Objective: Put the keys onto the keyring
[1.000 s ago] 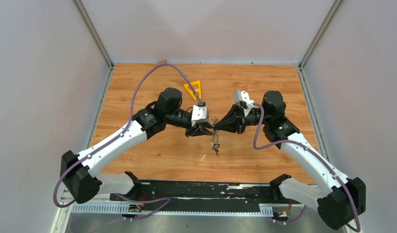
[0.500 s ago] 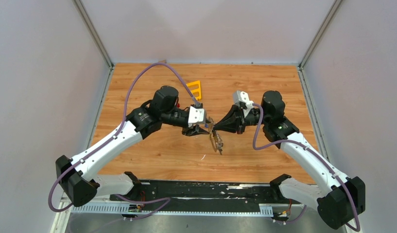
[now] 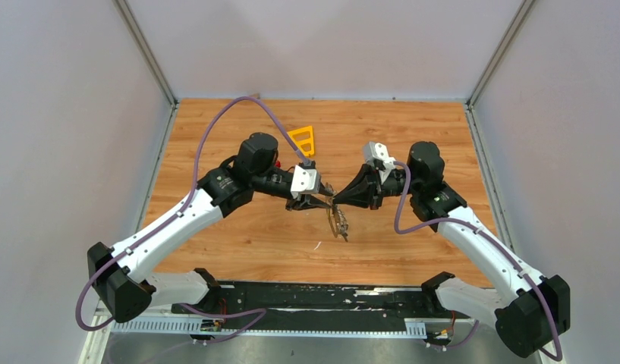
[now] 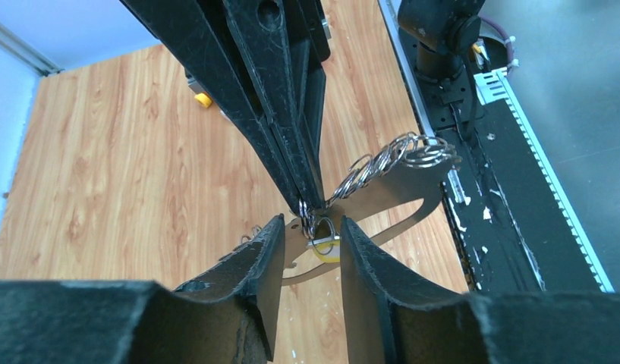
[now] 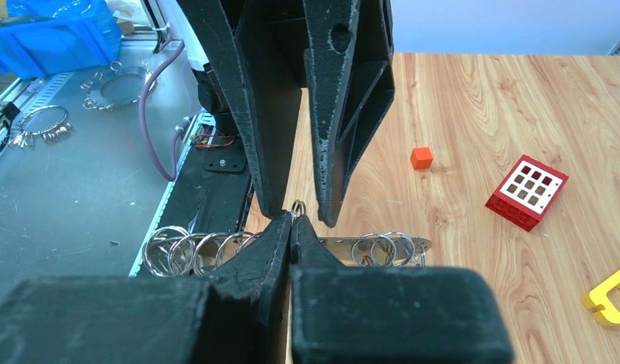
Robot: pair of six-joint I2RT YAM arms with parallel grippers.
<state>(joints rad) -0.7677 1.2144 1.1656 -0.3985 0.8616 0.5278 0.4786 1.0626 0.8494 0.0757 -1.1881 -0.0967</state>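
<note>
- Roughly at the middle of the top view, the 2 grippers meet tip to tip above the table (image 3: 238, 243). The left gripper (image 3: 316, 200) comes in from the left and the right gripper (image 3: 335, 199) from the right.
- Clenched, the right gripper shows its 2 fingers pressed flat together with no gap. In its own wrist view the keyring (image 4: 401, 189) passes just behind the tips, and it appears to pinch that loop's edge.
- Off the table, the keyring dangles just below centre in the top view. In the left wrist view it slants from lower centre up toward the right.
- Small silver rings (image 4: 390, 155) are bunched along its upper right part in the left wrist view. The right wrist view shows more of them at lower left and just right of centre.
- Released, the left gripper has its fingers (image 4: 253, 262) standing apart at the lower centre of its wrist view.
- 1 key (image 4: 326, 249) with a yellow head hangs in that gap on a small ring, right under the right gripper's tips. It sits close to the right-hand finger, and I cannot tell whether it touches.
- On the table in the right wrist view are an orange block (image 5: 421, 157) right of centre, a red brick (image 5: 527, 192) further right, and a yellow frame (image 5: 601, 298) at the lower right edge.
- A blue bin (image 5: 48, 34) sits at the upper left of that view, off the table.
</note>
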